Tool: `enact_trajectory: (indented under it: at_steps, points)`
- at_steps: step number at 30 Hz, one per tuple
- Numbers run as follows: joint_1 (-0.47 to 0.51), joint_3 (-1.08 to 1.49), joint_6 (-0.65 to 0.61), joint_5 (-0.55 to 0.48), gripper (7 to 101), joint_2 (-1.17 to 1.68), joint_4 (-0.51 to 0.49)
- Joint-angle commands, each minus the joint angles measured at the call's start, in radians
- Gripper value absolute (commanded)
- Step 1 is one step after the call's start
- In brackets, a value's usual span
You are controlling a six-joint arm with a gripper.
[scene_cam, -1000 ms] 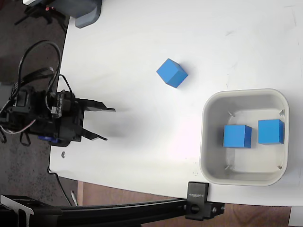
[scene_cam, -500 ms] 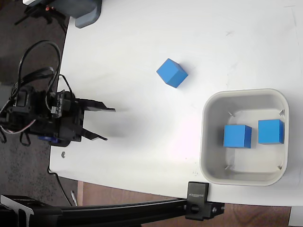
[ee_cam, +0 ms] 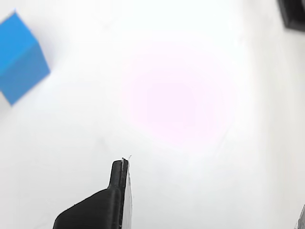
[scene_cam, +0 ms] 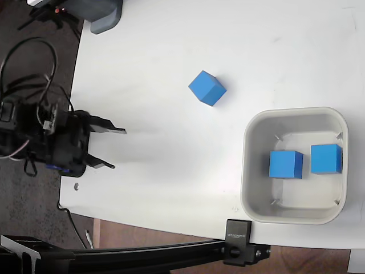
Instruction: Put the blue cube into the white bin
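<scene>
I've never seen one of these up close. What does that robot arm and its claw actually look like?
The gripper is matte black, with two thin, flat, pointed fingers sticking out from a chunky black body. Behind it, black cables loop over the arm, with thinner red and white wires and a small blue part underneath. No readable markings show.

No legible txt on anything

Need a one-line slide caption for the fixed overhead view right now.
Open gripper at table's left edge; one blue cube on the table, two blue cubes inside the white bin.
</scene>
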Motion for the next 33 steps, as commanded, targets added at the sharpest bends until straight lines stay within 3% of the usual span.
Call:
enact_trajectory:
  at_steps: [1, 7, 14, 25, 33]
  points:
    - [0.035, -0.258, -0.067, -0.104, 98.4, -0.244, -0.023]
    - [0.025, -0.494, -0.204, -0.258, 100.0, -0.560, -0.041]
    - [0.038, -0.554, -0.405, -0.466, 100.0, -0.729, -0.058]
    - [0.049, -0.713, -0.541, -0.612, 100.0, -0.971, -0.038]
    - [0.051, -0.726, -0.557, -0.653, 100.0, -1.072, -0.109]
